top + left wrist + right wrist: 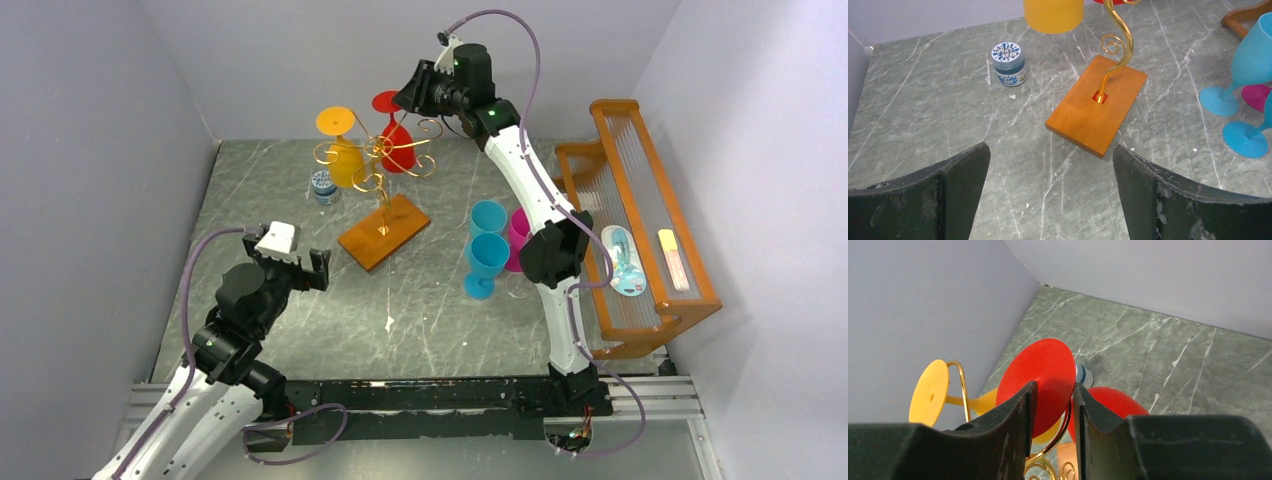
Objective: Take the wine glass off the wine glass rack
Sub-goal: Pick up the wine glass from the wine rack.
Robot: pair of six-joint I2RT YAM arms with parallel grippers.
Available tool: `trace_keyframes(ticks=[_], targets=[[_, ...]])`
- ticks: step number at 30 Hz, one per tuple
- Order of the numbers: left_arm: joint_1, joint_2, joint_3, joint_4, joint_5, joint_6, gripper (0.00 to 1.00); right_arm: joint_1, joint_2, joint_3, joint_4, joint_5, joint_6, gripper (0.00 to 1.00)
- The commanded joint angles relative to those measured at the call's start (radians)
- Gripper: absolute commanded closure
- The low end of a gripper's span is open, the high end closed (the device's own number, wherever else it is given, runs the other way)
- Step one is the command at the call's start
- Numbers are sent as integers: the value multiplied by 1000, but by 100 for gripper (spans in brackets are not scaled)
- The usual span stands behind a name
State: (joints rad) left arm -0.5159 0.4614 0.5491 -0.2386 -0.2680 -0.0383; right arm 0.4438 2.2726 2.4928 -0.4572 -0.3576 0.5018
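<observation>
One grasp: right jaws closing on edge of red wine glass point(1040, 367) foot on rack; left jaws spread.

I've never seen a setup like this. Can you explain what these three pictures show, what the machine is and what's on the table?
It is two robot arms bolted side by side to a table. One picture looks down from above; the other two come from a camera on each wrist. A gold wire rack on a wooden base carries a yellow glass and a red glass upside down. Two blue glasses, a pink glass and a small blue jar stand nearby. The left hand is open and empty. The right hand sits around the edge of the red glass's foot; whether it grips is unclear.
</observation>
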Motion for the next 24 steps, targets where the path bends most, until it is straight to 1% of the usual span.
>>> trace_keyframes(ticks=[1, 4, 7, 9, 11, 13, 16, 20, 24], targets=[[5, 13, 38, -20, 26, 2, 3, -5, -17, 7, -5, -18, 3, 68], [5, 18, 45, -23, 53, 2, 3, -4, -24, 21, -20, 23, -7, 73], [5, 19, 40, -13, 109, 2, 3, -2, -36, 23, -48, 66, -19, 77], [6, 26, 42, -14, 127, 6, 3, -3, -55, 0, -33, 72, -17, 83], [6, 36, 48, -21, 128, 7, 3, -3, -62, 0, -29, 67, -8, 85], [6, 43, 51, -25, 133, 9, 3, -2, -58, 13, -27, 45, 1, 93], [5, 51, 57, -28, 147, 9, 3, -4, -58, 28, -48, 41, 27, 100], [6, 54, 58, -33, 153, 8, 3, -8, -90, -23, -10, 15, 68, 100], [5, 54, 58, -32, 155, 8, 3, -15, -91, -17, -4, -18, 116, 100]])
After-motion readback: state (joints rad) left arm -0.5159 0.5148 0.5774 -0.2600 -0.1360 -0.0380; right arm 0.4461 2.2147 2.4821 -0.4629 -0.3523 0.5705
